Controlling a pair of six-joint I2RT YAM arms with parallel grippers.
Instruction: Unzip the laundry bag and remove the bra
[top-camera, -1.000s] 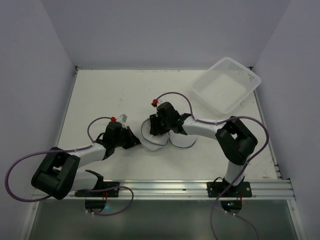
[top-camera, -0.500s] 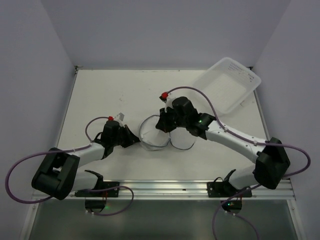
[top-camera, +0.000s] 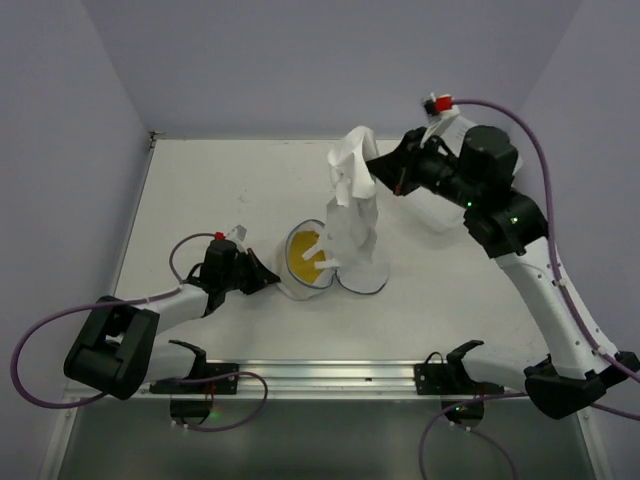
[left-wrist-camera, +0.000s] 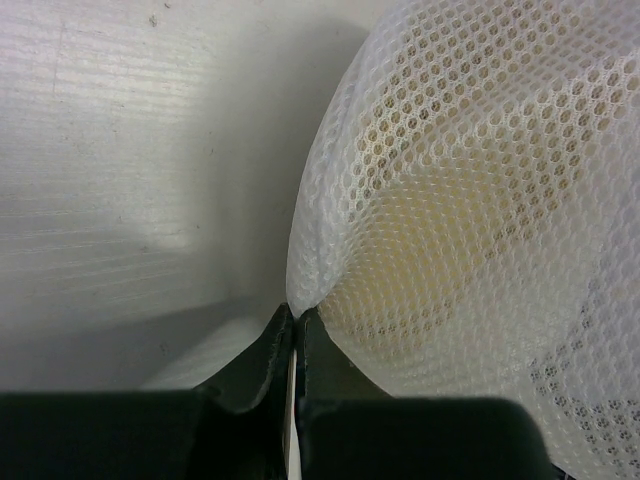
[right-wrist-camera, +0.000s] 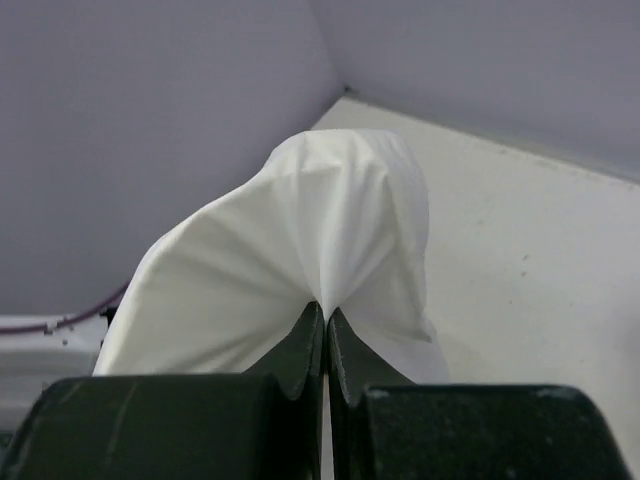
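The small round white mesh laundry bag with the dark zipper band (top-camera: 303, 262) lies near the middle of the table, a little towards the near edge. It is unzipped and spread into two round halves side by side. The left half gapes upward and shows something yellow inside. Through the left wrist camera the same yellow glows behind the mesh. The white fabric bra (top-camera: 350, 205) rises out of it, its top held high above the table and its lower end draping down onto the bag's right half. The right gripper (top-camera: 377, 172) has its jaws pressed together on a fold at the top of that fabric. In the right wrist view the cloth fans out from the pinch like a little tent. The left gripper (top-camera: 270, 279) sits low on the table at the bag's left edge, its jaws closed on a small tuck of the mesh. Under it all is a flat off-white tabletop (top-camera: 220, 190), faintly scuffed. It is boxed in by plain pale lavender-grey walls (top-camera: 300, 60) at the back and sides. A silver metal rail (top-camera: 340, 378) runs along the near edge where the arm bases are bolted. Purple cables (top-camera: 40, 340) loop off both arms.
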